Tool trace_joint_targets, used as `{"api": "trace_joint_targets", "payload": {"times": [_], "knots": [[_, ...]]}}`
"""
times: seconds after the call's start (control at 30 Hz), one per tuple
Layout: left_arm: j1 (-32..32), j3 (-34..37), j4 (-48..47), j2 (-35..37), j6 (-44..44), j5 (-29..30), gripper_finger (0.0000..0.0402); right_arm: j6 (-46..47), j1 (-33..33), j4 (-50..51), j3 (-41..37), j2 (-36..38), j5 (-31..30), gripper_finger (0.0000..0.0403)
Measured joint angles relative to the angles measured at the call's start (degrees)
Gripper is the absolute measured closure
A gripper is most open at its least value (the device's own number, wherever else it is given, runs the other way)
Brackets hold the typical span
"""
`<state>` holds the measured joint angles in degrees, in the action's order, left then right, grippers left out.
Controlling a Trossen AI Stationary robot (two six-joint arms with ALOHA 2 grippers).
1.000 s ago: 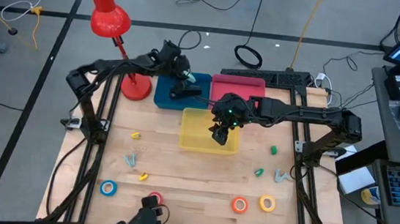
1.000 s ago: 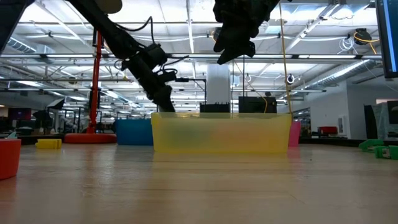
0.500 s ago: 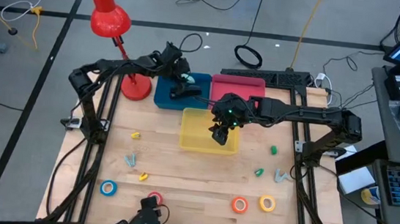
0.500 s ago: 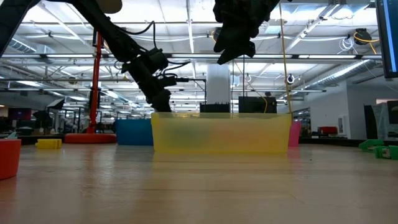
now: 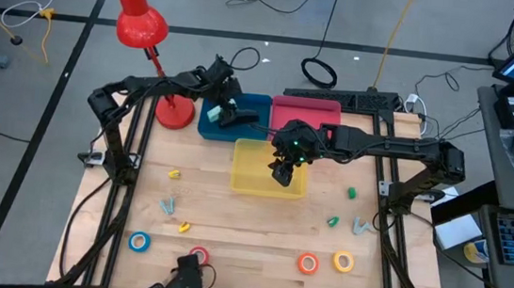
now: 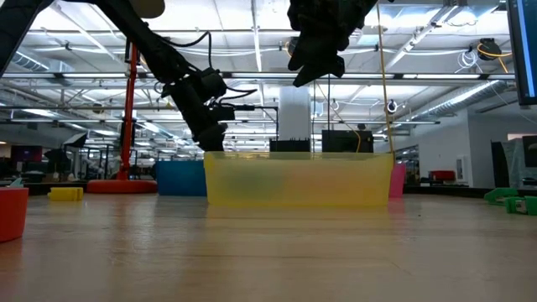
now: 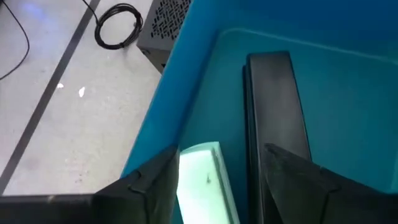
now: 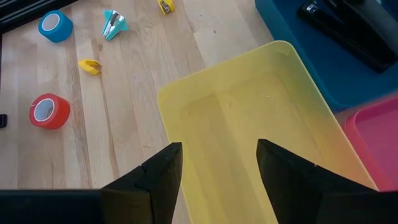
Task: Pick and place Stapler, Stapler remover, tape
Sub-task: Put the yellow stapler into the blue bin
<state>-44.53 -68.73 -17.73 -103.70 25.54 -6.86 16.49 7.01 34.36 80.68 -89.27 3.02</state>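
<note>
A black stapler point(image 7: 277, 106) and a pale stapler point(image 7: 202, 180) lie side by side on the floor of the blue bin point(image 5: 256, 106). My left gripper point(image 7: 221, 186) stands open low over that bin, one finger on each side of the staplers' near ends. My right gripper point(image 8: 217, 180) hangs open with nothing between its fingers, above the yellow bin point(image 5: 236, 166). Blue tape point(image 5: 139, 241), red tape point(image 5: 199, 254), orange tape point(image 5: 308, 262) and yellow tape point(image 5: 343, 262) lie flat along the near edge. Small staple removers point(image 5: 168, 205) point(image 5: 361, 226) lie on the wood. My left gripper has the pale stapler's near end point(image 7: 198, 163) right beside one finger point(image 7: 158, 180), coming from above at a slant. I cannot tell whether that finger touches it. The stapler lies on the bin floor.
A pink bin point(image 5: 308, 106) stands to the right of the blue one. A red desk lamp point(image 5: 141, 19) has its base point(image 5: 173, 112) at the far left. Small yellow point(image 5: 175, 174) and green point(image 5: 351, 193) pieces lie on either side of the yellow bin.
My left gripper has stayed over the blue bin and tipped back a little. The pale stapler now shows on the bin floor beside the black one, where it did not show before.
</note>
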Motion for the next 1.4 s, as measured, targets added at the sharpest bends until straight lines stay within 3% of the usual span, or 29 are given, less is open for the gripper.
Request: {"api": "trace_joint_targets", "payload": {"times": [0.27,0.47,0.67,0.9,1.17,1.4], "knots": [[0.60,0.00,-4.61,8.76,-1.51,2.56,0.0147,-0.04,0.00,-0.32,0.00,0.00,-0.02,0.0207],[3.59,0.00,-16.74,18.73,-11.29,2.37,0.0146,0.01,0.00,0.02,0.00,0.00,0.00,0.0207],[10.66,0.28,-28.80,26.31,-16.31,2.29,0.0146,2.77,0.00,2.17,0.00,0.00,0.01,0.0207],[21.75,9.40,-26.86,36.34,-25.37,2.57,0.0146,6.72,-0.40,4.39,0.00,-0.02,0.06,0.0207],[33.64,24.46,-22.21,49.77,-43.05,6.55,0.0147,9.16,-2.38,4.72,0.00,-0.02,0.05,0.0207],[45.15,31.07,-22.86,55.29,-57.88,11.76,0.0147,11.88,-2.64,4.62,0.00,-0.02,0.02,0.0206]]}}
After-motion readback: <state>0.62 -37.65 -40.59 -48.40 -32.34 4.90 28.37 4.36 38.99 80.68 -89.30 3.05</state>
